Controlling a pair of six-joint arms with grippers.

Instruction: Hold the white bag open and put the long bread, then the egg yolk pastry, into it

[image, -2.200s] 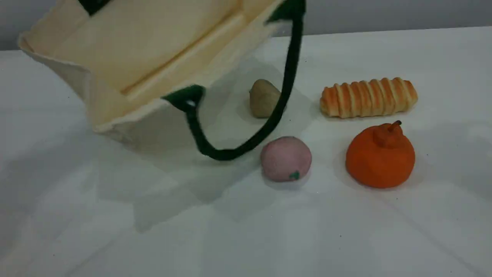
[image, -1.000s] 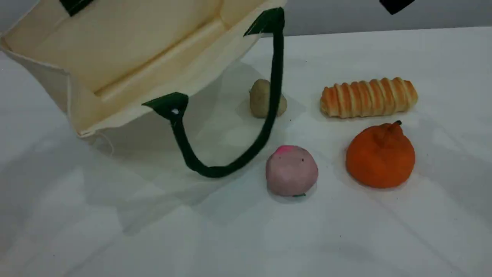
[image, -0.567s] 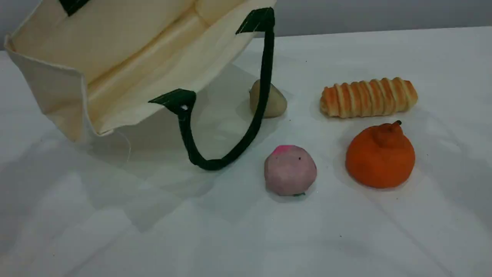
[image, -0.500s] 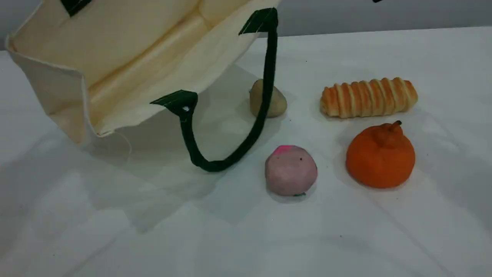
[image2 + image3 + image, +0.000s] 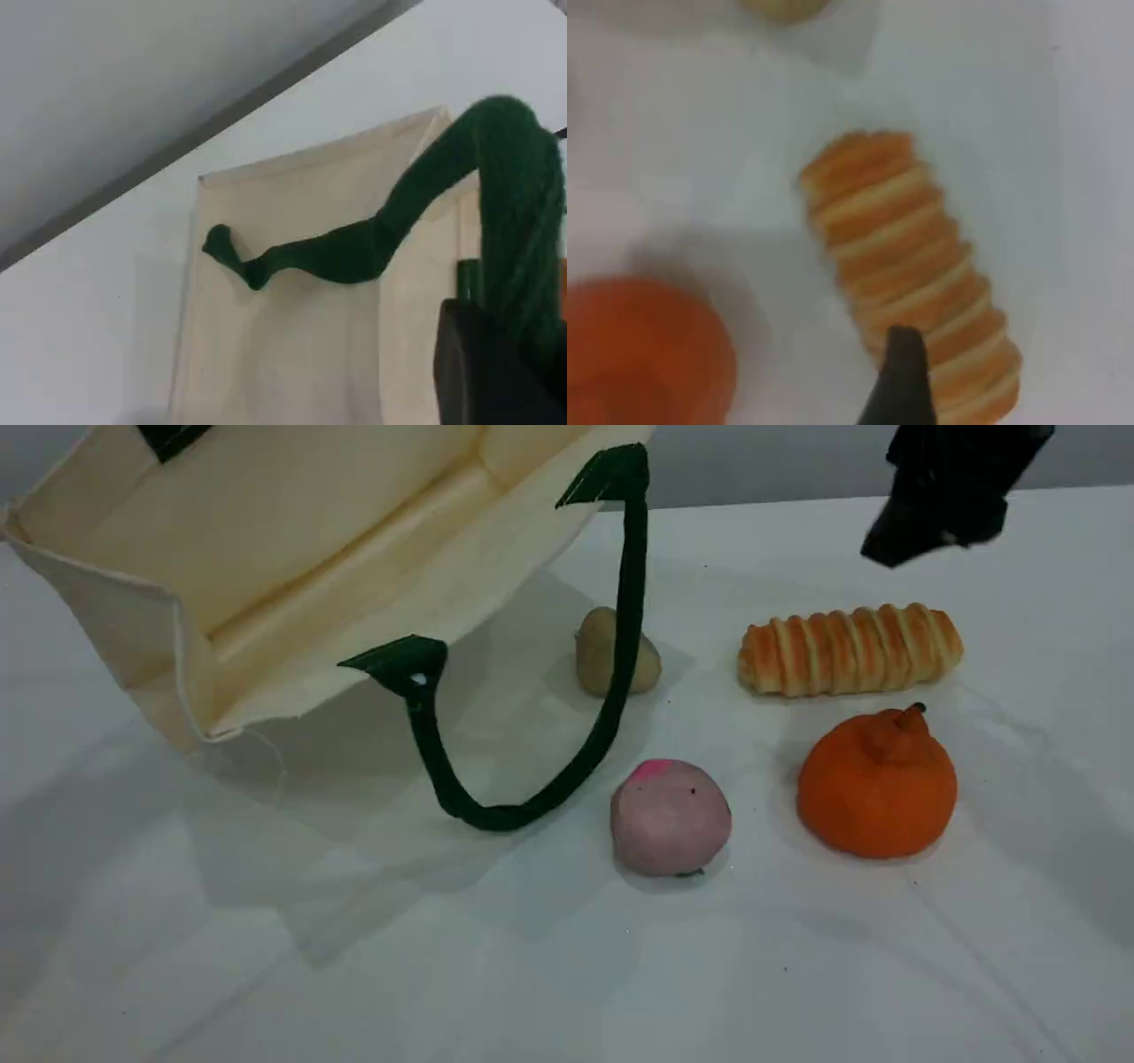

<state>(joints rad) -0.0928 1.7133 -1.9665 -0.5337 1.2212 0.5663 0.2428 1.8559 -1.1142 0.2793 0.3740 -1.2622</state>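
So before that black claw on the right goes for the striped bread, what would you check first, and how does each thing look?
1. white bag mouth open: ok.
2. left gripper shut on the bag's green handle: ok.
3. right gripper above the long bread, not touching: ok.
4. Right jaws wide enough: cannot tell from the views.
5. Bread lying free, clear of the orange fruit: ok.
6. egg yolk pastry still on the table, behind the hanging handle: ok.
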